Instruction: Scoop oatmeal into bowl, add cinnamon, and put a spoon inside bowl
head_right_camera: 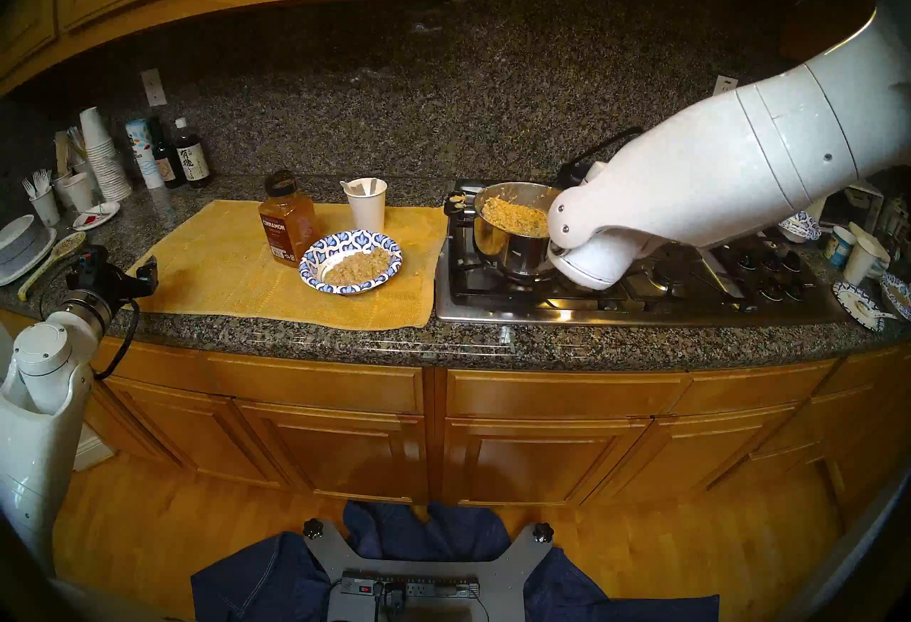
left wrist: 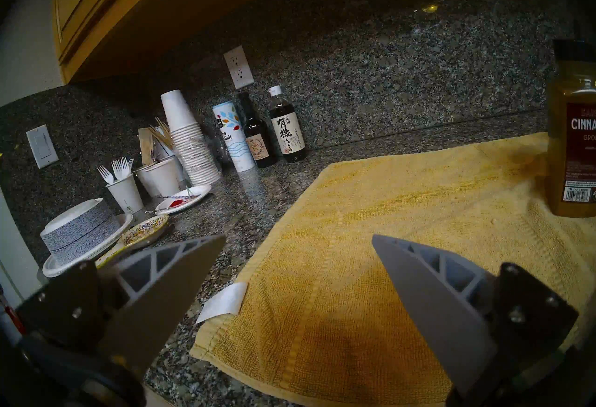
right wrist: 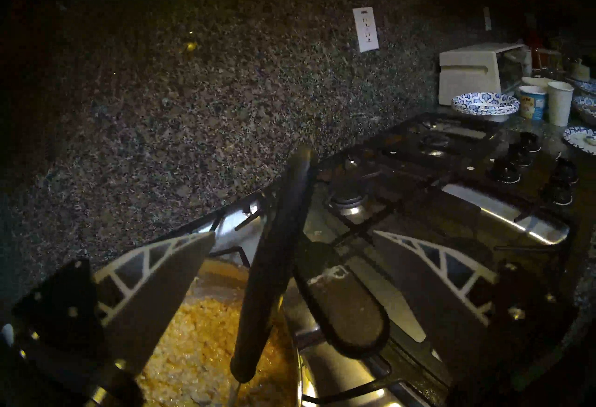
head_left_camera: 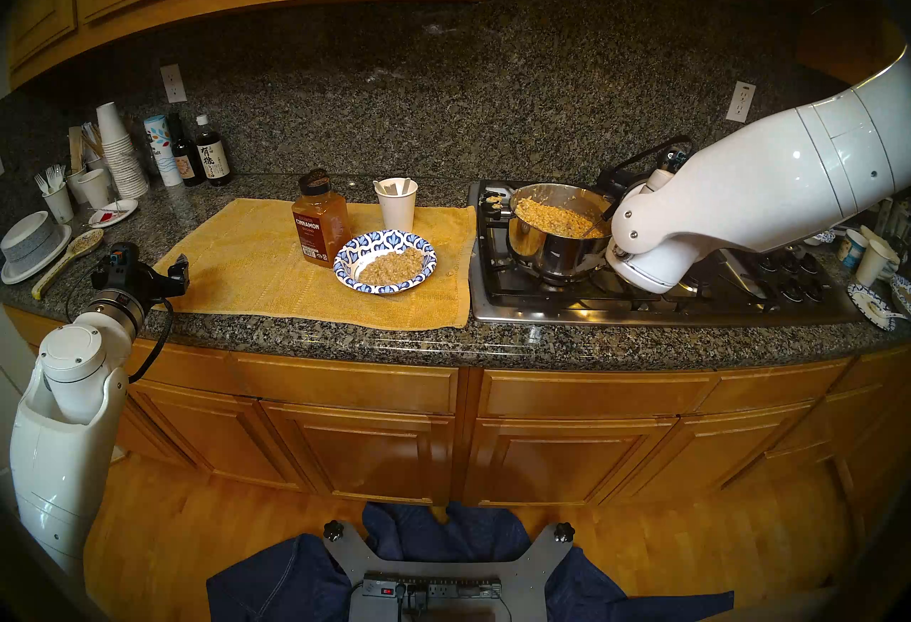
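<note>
The bowl (head_left_camera: 385, 269) with oatmeal (head_left_camera: 391, 267) sits on the yellow towel (head_left_camera: 256, 271), the cinnamon (head_left_camera: 319, 220) jar just beside it and a paper cup (head_left_camera: 397, 201) with white utensils behind, perhaps the spoon. The right arm (head_left_camera: 739, 201) hides part of the steel pot (head_left_camera: 547, 231); the right gripper (right wrist: 292, 238) stands spread, the black-handled serving spoon (right wrist: 274, 267) between its fingers, touching neither. The left gripper (left wrist: 298, 237) hangs spread and empty over the towel's edge.

Bowl (head_left_camera: 385, 268): blue-and-white leaf-patterned rim, white centre. Oatmeal (head_left_camera: 390, 266): tan-beige. Cinnamon (head_left_camera: 320, 225): orange-brown powder, dark lid, dark red label. Towel (head_left_camera: 256, 271): yellow. Countertop (head_left_camera: 345, 335): speckled dark granite. Pot (head_left_camera: 542, 246): polished steel.
</note>
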